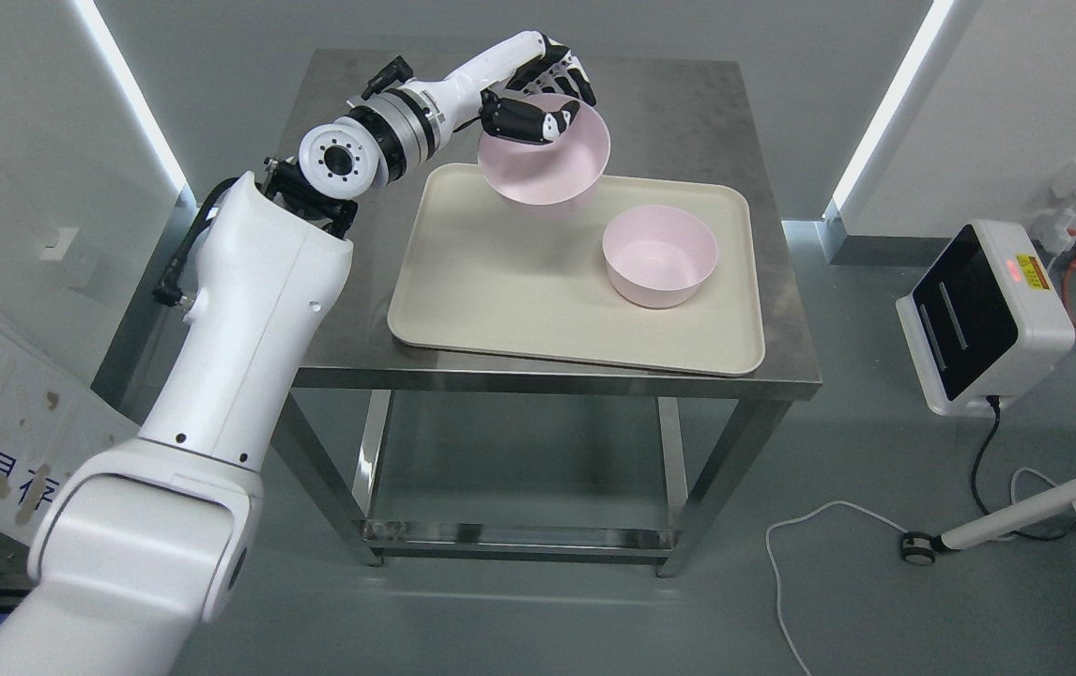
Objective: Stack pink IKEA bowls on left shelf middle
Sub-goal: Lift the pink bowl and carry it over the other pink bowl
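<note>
The left hand grips the rim of an empty pink bowl, tilted above the beige tray; below-right of it sits a second empty pink bowl.

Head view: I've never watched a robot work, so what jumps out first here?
The big white left arm sweeps in from the lower left, its left hand gripping the rim of a tilted pink bowl lifted over the back of a cream tray. A second pink bowl sits upright on the tray's right side. The tray lies on a steel table, and a white box with a dark screen stands on the floor at right.
</note>
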Robot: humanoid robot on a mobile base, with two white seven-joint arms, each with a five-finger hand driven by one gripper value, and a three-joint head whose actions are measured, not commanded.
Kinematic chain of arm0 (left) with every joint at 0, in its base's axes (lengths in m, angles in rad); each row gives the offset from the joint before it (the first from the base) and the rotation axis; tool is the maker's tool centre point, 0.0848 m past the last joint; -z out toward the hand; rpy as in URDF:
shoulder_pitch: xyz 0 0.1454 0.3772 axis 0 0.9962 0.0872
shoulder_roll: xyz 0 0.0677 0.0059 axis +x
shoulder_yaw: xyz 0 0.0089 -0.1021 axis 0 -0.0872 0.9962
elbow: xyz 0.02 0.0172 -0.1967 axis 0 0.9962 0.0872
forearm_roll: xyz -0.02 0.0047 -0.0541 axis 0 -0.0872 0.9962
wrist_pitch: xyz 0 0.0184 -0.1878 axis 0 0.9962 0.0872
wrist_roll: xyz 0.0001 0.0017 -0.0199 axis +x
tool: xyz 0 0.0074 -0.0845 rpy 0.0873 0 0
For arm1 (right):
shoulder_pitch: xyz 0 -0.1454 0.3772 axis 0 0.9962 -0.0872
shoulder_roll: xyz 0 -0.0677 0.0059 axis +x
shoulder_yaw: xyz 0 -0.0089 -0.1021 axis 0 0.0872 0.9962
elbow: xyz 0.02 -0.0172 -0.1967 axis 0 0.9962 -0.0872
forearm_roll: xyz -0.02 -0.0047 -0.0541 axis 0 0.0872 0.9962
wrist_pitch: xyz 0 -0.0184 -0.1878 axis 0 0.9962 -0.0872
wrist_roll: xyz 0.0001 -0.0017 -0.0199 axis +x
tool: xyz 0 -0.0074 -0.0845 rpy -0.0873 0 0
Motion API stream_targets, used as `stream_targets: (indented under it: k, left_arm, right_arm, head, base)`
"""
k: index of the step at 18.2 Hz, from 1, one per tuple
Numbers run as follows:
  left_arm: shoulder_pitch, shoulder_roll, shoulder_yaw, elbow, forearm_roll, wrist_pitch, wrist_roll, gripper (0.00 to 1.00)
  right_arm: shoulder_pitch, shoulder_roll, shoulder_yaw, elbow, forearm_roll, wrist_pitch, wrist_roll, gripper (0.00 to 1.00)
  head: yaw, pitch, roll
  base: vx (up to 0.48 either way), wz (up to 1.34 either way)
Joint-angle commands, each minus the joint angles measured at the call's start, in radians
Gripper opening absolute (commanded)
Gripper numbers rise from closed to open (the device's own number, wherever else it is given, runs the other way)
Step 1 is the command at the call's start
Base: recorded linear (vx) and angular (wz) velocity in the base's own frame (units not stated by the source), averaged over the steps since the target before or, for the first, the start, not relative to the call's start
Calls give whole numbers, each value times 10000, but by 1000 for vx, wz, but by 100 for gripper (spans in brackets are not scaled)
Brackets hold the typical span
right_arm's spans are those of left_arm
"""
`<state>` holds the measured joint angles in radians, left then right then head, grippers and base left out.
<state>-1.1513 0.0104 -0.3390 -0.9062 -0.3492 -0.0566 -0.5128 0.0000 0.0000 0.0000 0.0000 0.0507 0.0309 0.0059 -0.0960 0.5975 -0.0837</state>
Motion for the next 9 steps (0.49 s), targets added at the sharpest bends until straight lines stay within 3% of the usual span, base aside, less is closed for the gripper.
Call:
stream_targets:
  k: [1, 5, 9]
  left_arm:
    - [-453, 71, -3845, -371, 394, 14, 372, 1]
    - [-514, 71, -5642, -341, 440, 90, 970, 1]
    - [-698, 71, -6044, -356, 1051, 213, 1751, 1]
  right_arm:
    - [292, -175, -123, -337, -507, 44, 3, 100]
    - [292, -175, -123, -337, -507, 44, 3, 100]
    - [292, -175, -107, -337, -507, 44, 3, 100]
  head:
    - [0, 0, 0]
    - [0, 0, 0]
    - [0, 0, 0]
  base:
    - [0, 0]
    - [0, 0]
    - [0, 0]
